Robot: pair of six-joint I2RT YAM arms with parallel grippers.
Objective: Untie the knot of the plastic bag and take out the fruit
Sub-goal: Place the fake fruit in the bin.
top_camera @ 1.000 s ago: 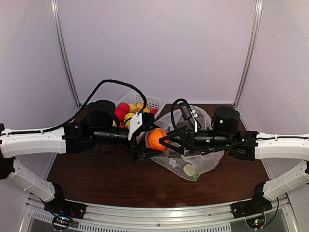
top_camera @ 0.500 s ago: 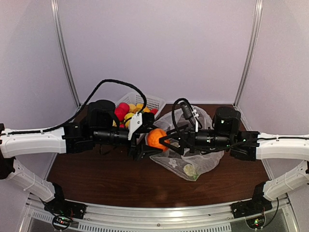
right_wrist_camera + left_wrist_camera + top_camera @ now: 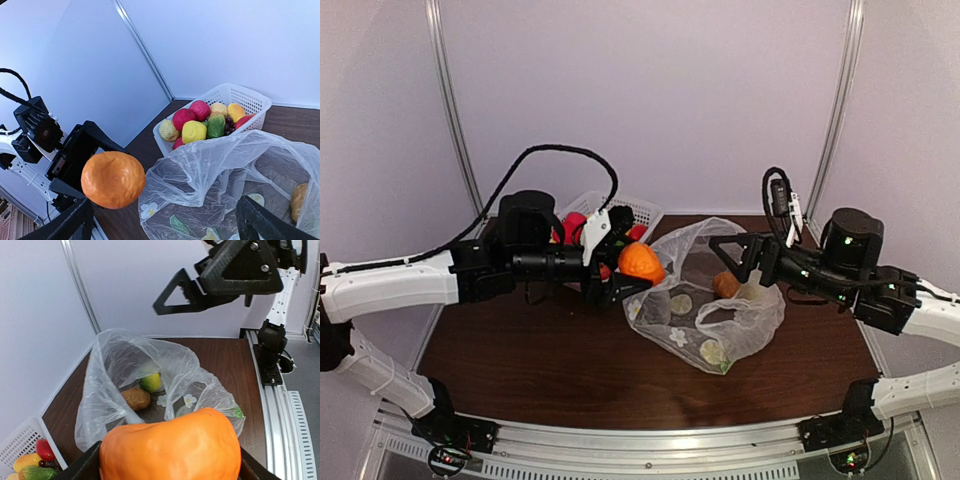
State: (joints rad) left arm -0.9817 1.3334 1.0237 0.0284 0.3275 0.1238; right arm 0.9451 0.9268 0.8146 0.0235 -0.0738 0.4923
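Your left gripper (image 3: 623, 272) is pinching the orange fruit (image 3: 640, 262) in mid-air, just right of the basket (image 3: 632, 211). The plastic bag (image 3: 720, 325) is lying open-mouthed on the table (image 3: 520, 350), holding a brown fruit (image 3: 136, 398) and a yellow-green fruit (image 3: 151, 382). Your right gripper (image 3: 725, 258) is hovering above it, jaws spread, empty.

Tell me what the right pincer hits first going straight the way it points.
Probably the plastic bag: its raised film lies right ahead of the right pincer. The orange fruit in the left pincer sits off to one side; depth is uncertain.
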